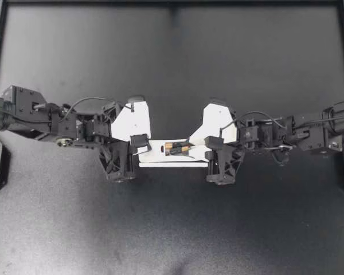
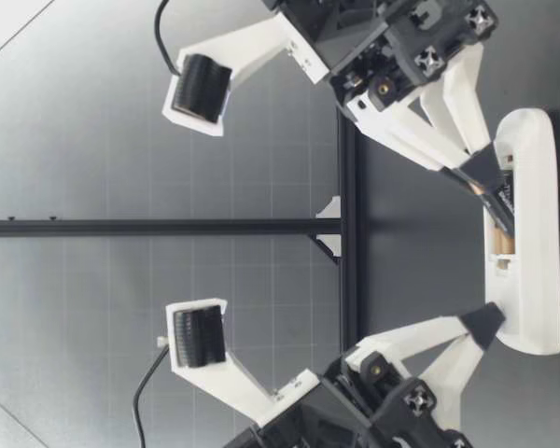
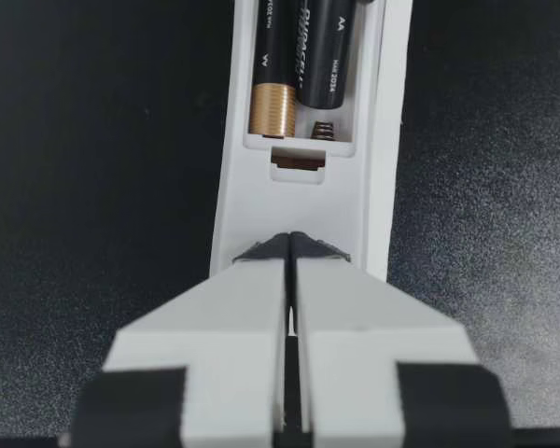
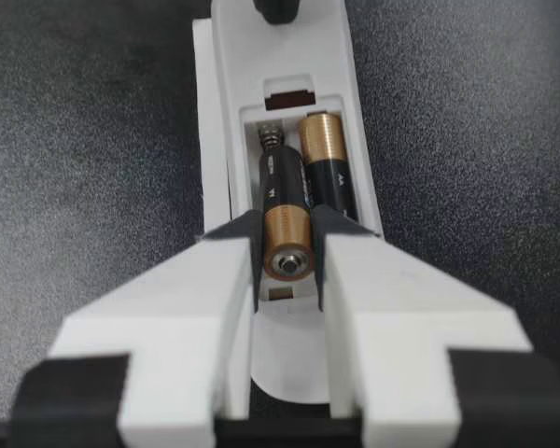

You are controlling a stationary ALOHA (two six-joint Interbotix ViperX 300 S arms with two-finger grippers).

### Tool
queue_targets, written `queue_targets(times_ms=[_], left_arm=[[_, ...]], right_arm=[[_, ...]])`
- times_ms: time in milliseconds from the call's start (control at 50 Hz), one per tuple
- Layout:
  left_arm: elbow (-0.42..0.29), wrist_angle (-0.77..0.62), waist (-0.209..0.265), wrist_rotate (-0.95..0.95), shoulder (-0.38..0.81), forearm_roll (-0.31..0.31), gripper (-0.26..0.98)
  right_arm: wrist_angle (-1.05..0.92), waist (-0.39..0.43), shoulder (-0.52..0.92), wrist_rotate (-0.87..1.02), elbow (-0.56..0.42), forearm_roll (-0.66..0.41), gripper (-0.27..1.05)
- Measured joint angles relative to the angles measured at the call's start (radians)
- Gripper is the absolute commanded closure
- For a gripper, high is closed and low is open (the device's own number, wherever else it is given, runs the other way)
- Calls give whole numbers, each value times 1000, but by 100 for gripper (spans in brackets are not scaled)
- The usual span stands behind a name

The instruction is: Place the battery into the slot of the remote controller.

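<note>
A dark, speckled table (image 1: 172, 229) runs up to a black rim (image 1: 172, 3) at its far edge, with wide bare room nearer and farther than both arms. My left claw (image 1: 145, 149) has its fingers (image 3: 252, 299) pressed together with nothing between them, their tips resting on the near end of the white remote (image 1: 172, 158). Ahead of those tips the remote's slot (image 3: 303, 140) lies open. The remote lies lengthwise between the two claws, with a flat white strip lying along one side.

My right claw (image 1: 192, 146) is clamped on the battery (image 4: 285, 224), one finger on each side of its gold end. The battery's long axis runs along the remote, in line with this claw. Its far end meets the spring (image 4: 273, 138) in the slot, while the gripped end seems to sit a little above the slot floor. Just beside it, a second battery (image 4: 325, 168) lies flat in the slot, gold end pointing away from my right claw.
</note>
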Motion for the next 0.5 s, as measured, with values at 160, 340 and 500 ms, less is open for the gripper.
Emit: queue_targets(times_ms=[160,340,500], left_arm=[[0,0,0,0,0,-2,86],[0,0,0,0,0,-2,86],[-2,2,0,-2,0,-2,86]], right_arm=[[43,2,-2,-2,-14,-6,68],[74,3,0,-2,-35,-23,49],[86,3,0,2,-49,-25,37]])
